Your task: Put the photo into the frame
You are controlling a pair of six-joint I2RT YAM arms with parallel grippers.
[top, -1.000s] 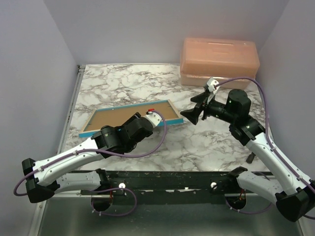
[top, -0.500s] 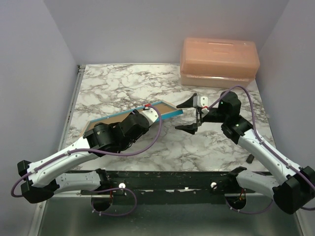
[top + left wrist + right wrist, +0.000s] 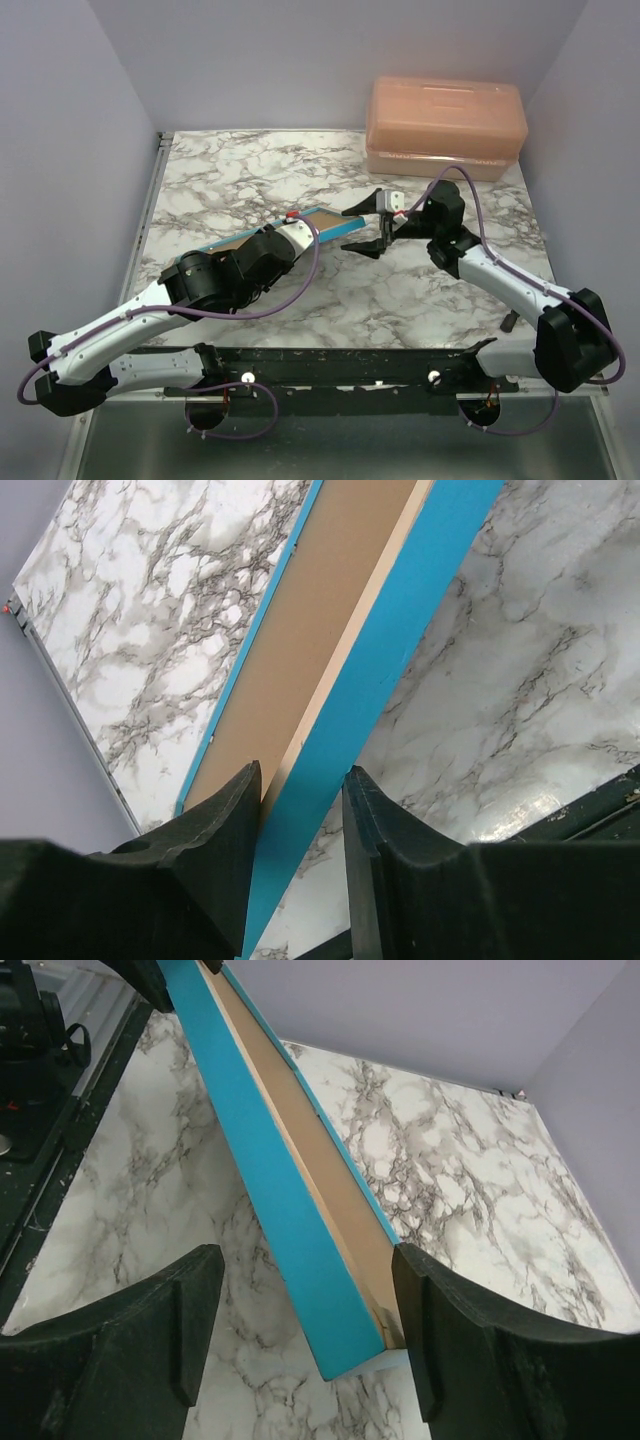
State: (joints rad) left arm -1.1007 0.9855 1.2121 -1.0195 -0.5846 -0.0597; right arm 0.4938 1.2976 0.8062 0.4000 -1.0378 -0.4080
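Clamped the frame (image 3: 380,670) rail in the left gripper (image 3: 302,780); straddled its end with the right gripper (image 3: 305,1290) open, likely best closed squarely and gently.

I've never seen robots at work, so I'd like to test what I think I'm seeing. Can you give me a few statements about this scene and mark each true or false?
1. The left gripper is clamped on the frame. True.
2. The frame lies flat on the table. False: it is tipped up on edge, off the marble.
3. The right gripper grips the frame too. False: its jaws stand open on either side of the frame's end.
4. The peach box sits at the table's far right corner. True.
5. A photo shows inside the frame. False: only a plain brown panel shows there, and no photo is in view.
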